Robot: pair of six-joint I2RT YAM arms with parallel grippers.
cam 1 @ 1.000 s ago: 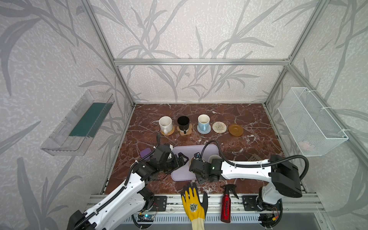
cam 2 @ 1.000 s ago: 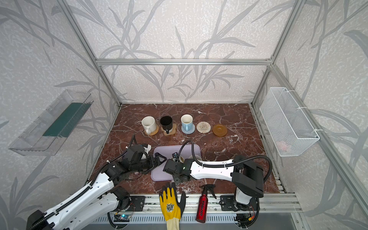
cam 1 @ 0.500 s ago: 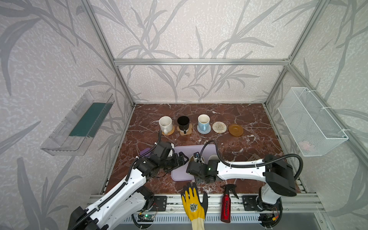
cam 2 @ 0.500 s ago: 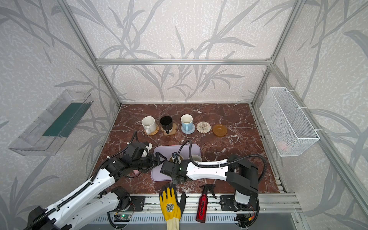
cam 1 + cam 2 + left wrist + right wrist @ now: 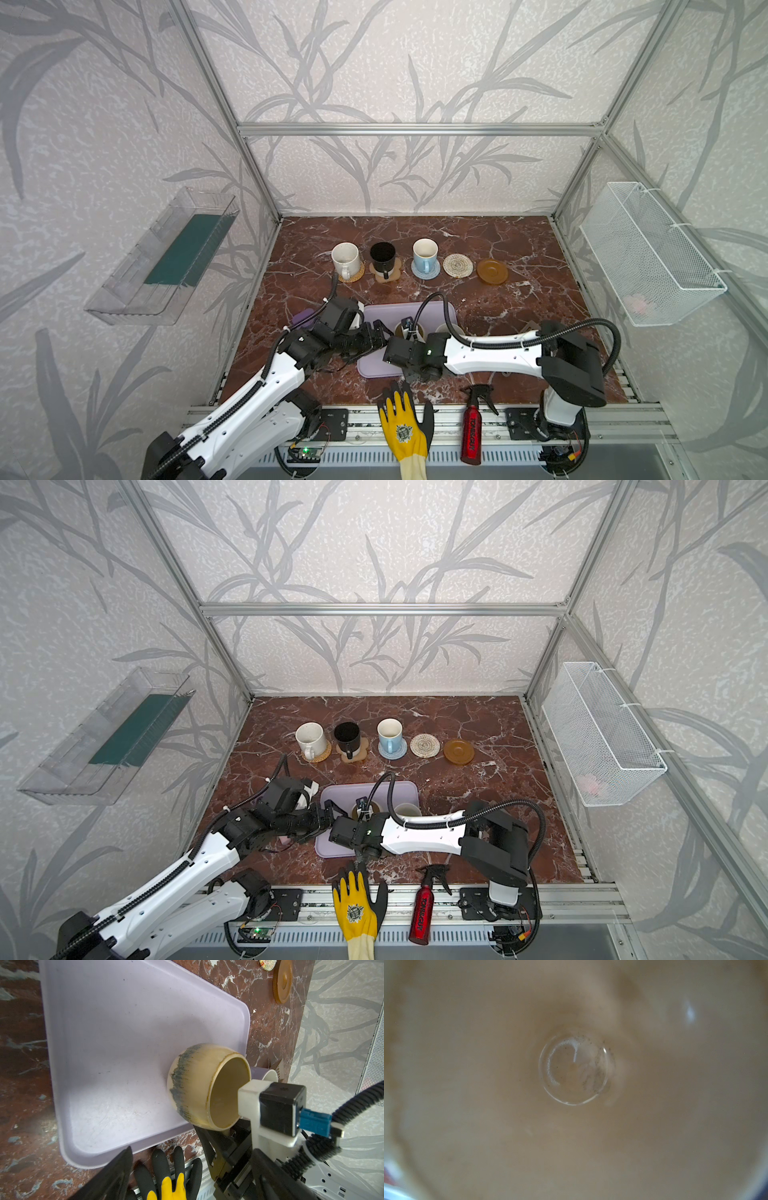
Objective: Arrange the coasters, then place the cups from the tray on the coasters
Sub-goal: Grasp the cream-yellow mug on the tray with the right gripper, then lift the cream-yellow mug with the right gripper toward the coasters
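A: What couldn't you see?
B: Right wrist cam showed only blurred beige, the inside of the beige-yellow mug. Its handle was hidden. The lavender-grey mug was mostly behind it, both on the tray.
A: Pincers?
B: The right gripper was still closing at that mug's side, exact hold unclear. The left gripper was spread wide by the tray edge, w/ nothing in it.

No lettering can be read.
The red spray bottle at the near edge bears vertical lettering, too small to read; the yellow glove left of it bears an unreadable round emblem.
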